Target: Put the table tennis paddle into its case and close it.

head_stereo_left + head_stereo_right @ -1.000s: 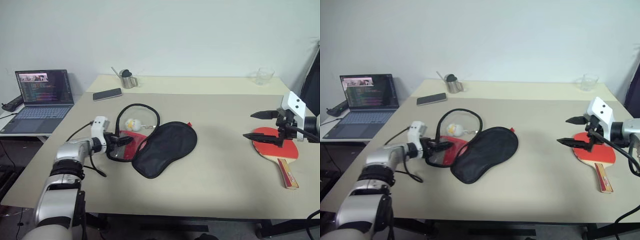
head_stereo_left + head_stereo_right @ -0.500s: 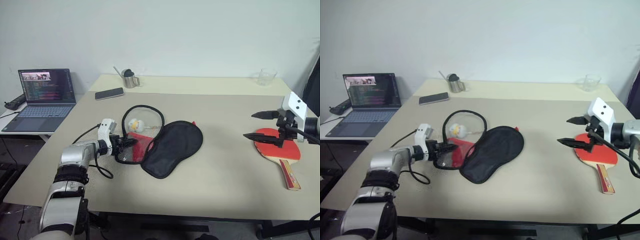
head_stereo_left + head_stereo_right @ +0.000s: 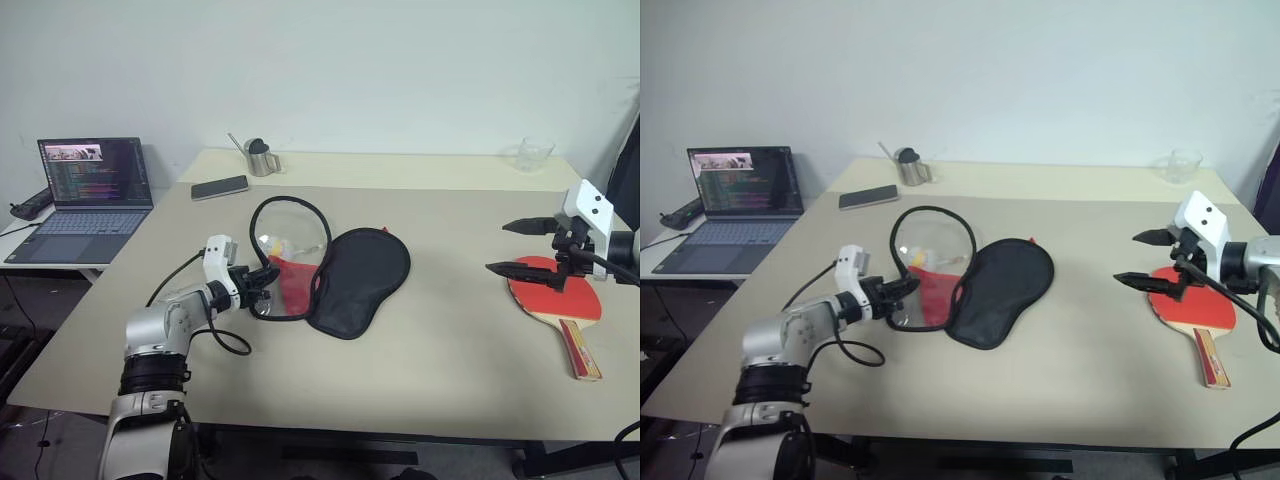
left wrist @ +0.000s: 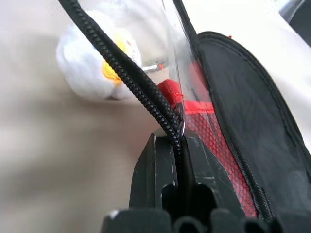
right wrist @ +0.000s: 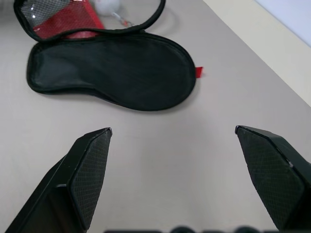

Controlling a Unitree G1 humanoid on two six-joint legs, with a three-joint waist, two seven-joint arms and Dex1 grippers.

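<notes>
Left tool (image 3: 266, 277) clamped shut on the black zip edging of the case (image 3: 355, 280), fingers pressed together with the cord-like edge pinched between them. Case lying open near the middle of the counter (image 3: 430, 350), black half flat toward the right, clear-windowed flap with red mesh lifted and tilted up on the left, right at the left tool's tips. Small white ball with a yellow mark (image 4: 92, 63) just behind the raised flap, close to the pinched edge.

Right tool (image 3: 528, 247) spread wide, fingers well apart, holding nothing, hovering over the counter's right side. Table tennis paddle (image 3: 556, 305) flat on the counter just beside and below that tool, red face up, handle pointing toward the near edge, well apart from the case.
</notes>
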